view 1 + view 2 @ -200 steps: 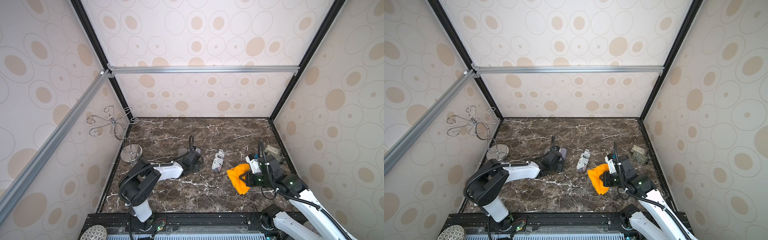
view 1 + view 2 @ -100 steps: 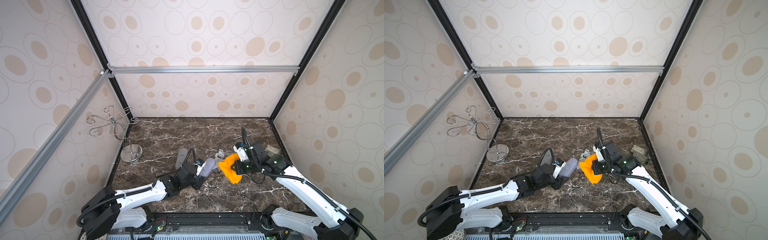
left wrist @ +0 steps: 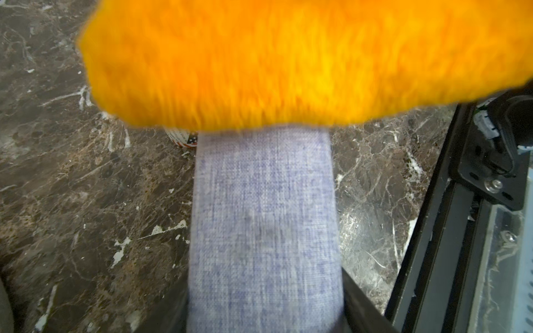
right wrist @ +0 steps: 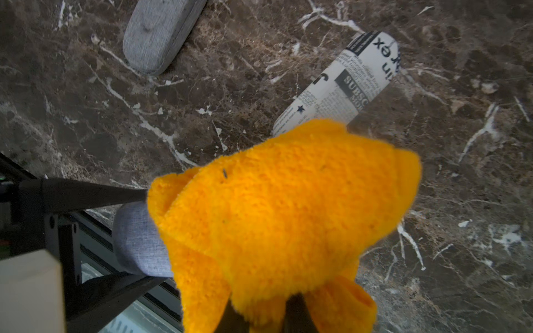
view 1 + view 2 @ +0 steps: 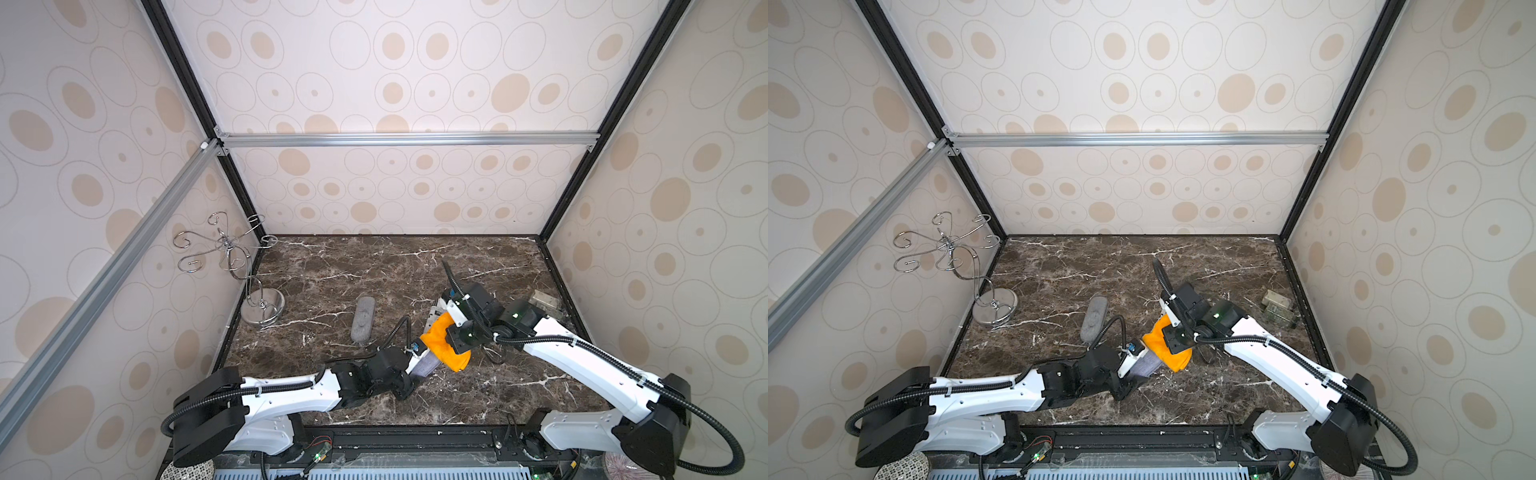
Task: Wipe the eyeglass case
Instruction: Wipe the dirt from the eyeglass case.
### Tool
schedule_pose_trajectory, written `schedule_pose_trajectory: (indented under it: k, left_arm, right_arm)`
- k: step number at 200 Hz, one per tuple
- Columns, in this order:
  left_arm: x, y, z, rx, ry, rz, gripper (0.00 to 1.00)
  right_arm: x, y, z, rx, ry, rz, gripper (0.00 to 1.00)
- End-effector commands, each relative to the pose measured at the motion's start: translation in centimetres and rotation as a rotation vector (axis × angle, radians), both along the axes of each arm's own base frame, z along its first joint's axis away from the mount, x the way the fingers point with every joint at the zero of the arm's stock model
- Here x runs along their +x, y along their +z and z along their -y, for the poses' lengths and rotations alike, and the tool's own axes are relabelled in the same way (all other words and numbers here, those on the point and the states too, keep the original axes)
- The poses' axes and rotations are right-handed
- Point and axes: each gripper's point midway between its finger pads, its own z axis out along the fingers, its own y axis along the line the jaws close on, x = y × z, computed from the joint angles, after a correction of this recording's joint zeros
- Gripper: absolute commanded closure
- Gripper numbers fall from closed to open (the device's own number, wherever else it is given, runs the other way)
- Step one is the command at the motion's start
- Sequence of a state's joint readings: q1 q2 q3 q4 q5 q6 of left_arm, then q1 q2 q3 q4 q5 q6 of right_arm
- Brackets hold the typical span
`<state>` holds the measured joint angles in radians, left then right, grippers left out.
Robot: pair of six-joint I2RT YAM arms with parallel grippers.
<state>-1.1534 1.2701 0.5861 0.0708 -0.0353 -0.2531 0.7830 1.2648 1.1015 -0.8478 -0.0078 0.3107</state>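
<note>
Eyeglass case (image 5: 428,365), blue-grey, at lower centre — left gripper (image 5: 409,368) clenched on 1 end, steadying it so right gripper (image 5: 456,340), clamped on orange cloth (image 5: 438,343), can rub the far end.

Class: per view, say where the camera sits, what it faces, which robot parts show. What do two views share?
Top views: high in front, looking down on the marble table; left arm, right arm show.
Left wrist: left arm, facing along the blue eyeglass case; left fingers show.
Right wrist: right arm, facing down over the orange cloth; right fingers show.
Shared: both wrist views show case and cloth.
</note>
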Motion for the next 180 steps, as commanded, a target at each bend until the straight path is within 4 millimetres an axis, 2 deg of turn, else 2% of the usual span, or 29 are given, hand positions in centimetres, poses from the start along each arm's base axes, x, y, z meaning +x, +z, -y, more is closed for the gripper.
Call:
schedule_pose_trajectory:
  k: [1, 37, 63, 74, 106, 126, 139, 151, 180]
  left_arm:
    - [0.6, 3.7, 2.5, -0.095, -0.030, 0.078, 0.41]
    - [0.4, 4.4, 3.3, -0.117, -0.046, 0.094, 0.42]
    - [0.5, 4.8, 3.3, -0.124, -0.048, 0.103, 0.43]
    - [0.4, 4.7, 3.2, -0.115, -0.050, 0.102, 0.43]
    - [-0.1, 4.3, 2.3, -0.102, -0.051, 0.100, 0.45]
    - [-0.3, 4.1, 1.7, -0.098, -0.048, 0.097, 0.46]
    - [-0.4, 4.0, 1.5, -0.091, -0.047, 0.096, 0.46]
    - [-0.4, 3.9, 1.4, -0.088, -0.042, 0.096, 0.46]
    - [-0.4, 4.2, 1.9, -0.098, -0.043, 0.098, 0.46]
  right_arm:
    - [-1.0, -0.8, -1.2, 0.002, 0.026, -0.002, 1.00]
    - [-2.5, -1.5, -4.6, 0.098, 0.089, -0.049, 1.00]
    - [-2.7, -1.9, -5.3, 0.142, 0.079, -0.064, 1.00]
    - [-2.4, -2.2, -4.5, 0.118, 0.042, -0.048, 1.00]
    - [-1.0, -3.1, 0.1, 0.019, -0.097, -0.036, 1.00]
    - [0.0, -2.8, 3.1, -0.078, -0.161, 0.023, 1.00]
    - [0.2, -2.4, 3.7, -0.102, -0.164, 0.038, 1.00]
    - [0.0, -1.9, 2.8, -0.069, -0.131, 0.023, 1.00]
    - [-1.5, -1.3, -1.2, 0.038, -0.008, -0.039, 1.00]
